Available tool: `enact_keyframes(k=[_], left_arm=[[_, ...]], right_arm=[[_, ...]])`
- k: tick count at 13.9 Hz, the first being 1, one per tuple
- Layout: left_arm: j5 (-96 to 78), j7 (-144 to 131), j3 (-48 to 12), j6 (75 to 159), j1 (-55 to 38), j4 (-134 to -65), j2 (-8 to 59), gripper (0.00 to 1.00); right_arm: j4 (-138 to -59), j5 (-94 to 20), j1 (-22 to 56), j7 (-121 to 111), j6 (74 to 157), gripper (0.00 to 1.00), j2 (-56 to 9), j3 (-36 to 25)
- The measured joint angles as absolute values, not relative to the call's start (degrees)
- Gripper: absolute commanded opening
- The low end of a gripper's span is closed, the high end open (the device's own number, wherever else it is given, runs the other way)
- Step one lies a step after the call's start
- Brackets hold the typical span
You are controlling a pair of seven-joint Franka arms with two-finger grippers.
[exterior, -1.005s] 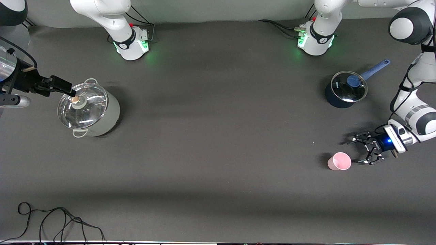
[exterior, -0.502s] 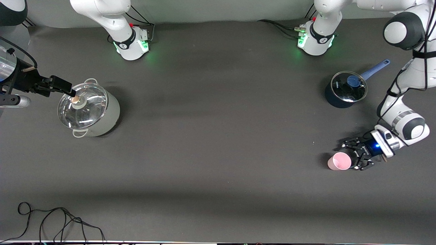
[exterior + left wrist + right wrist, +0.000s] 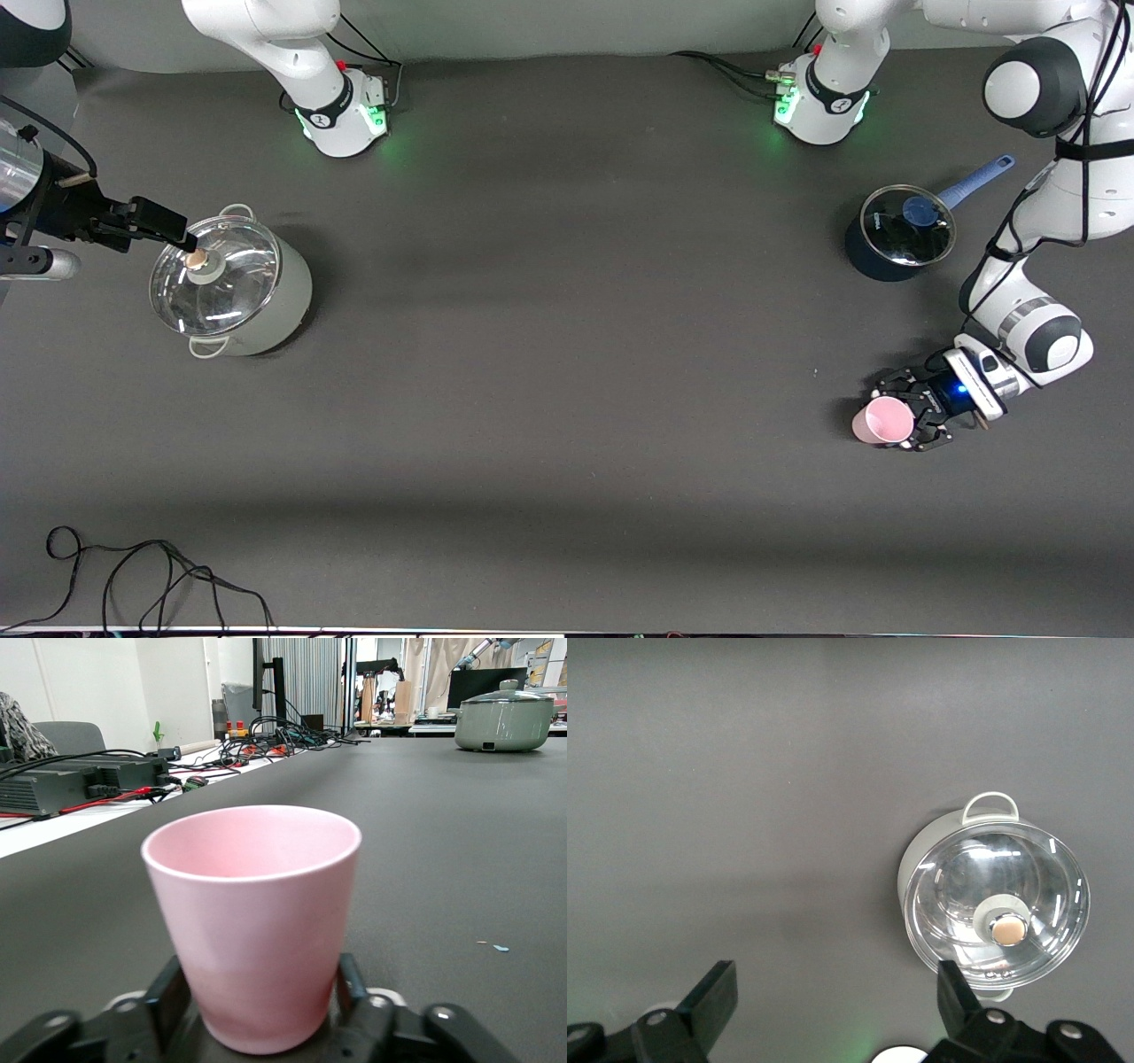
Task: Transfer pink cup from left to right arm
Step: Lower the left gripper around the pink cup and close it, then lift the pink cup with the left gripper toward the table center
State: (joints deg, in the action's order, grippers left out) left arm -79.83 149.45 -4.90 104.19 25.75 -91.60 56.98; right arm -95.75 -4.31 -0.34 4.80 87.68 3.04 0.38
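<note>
Around the upright pink cup [image 3: 882, 420] the left claw [image 3: 904, 415] spreads open; the right claw [image 3: 182, 237] waits open over a lidded pot [image 3: 232, 283].

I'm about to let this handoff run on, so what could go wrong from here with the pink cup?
1. The left end effector has its open fingers low around the upright pink cup; an uneven close could tip it or push it along the table.
2. The grip sits near the cup's narrow base, so it might tilt when lifted.
3. The right end effector waits over the grey pot at the table's right-arm end, so the carry looks long.
</note>
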Motion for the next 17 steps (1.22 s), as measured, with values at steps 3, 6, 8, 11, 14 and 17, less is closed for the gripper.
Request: enact_keyframes(k=[3,6,8,11,14,17], left_arm=[[-80.59,149.45,-4.90,104.38,25.59,-91.63,57.01,0.35],[-81.07,148.88,-4.94,104.43,25.37,-91.64,57.00,0.30],[-81.14,145.91,-5.33,104.65,24.51,-91.76,56.16,0.28],[-83.28,140.41,-7.79,109.84,21.48,-95.88,49.31,0.26],[-91.17,139.43,-15.95,121.63,20.09,-105.46,38.79,0.26],[-104.07,139.49,-27.70,132.80,19.67,-115.11,27.29,0.26]], right_arm=[[-95.75,-4.31,-0.34,4.80,87.66,1.00,3.04,0.35],[-95.75,-4.31,-0.34,4.80,87.66,1.00,3.04,0.35],[-95.75,-4.31,-0.34,4.80,87.66,1.00,3.04,0.35],[-95.75,-4.31,-0.35,4.85,87.65,0.94,3.04,0.22],[-95.71,-4.35,-0.47,7.52,87.65,0.94,3.04,-0.28],[-95.23,-5.12,-0.53,18.30,86.51,0.94,3.02,-0.31]])
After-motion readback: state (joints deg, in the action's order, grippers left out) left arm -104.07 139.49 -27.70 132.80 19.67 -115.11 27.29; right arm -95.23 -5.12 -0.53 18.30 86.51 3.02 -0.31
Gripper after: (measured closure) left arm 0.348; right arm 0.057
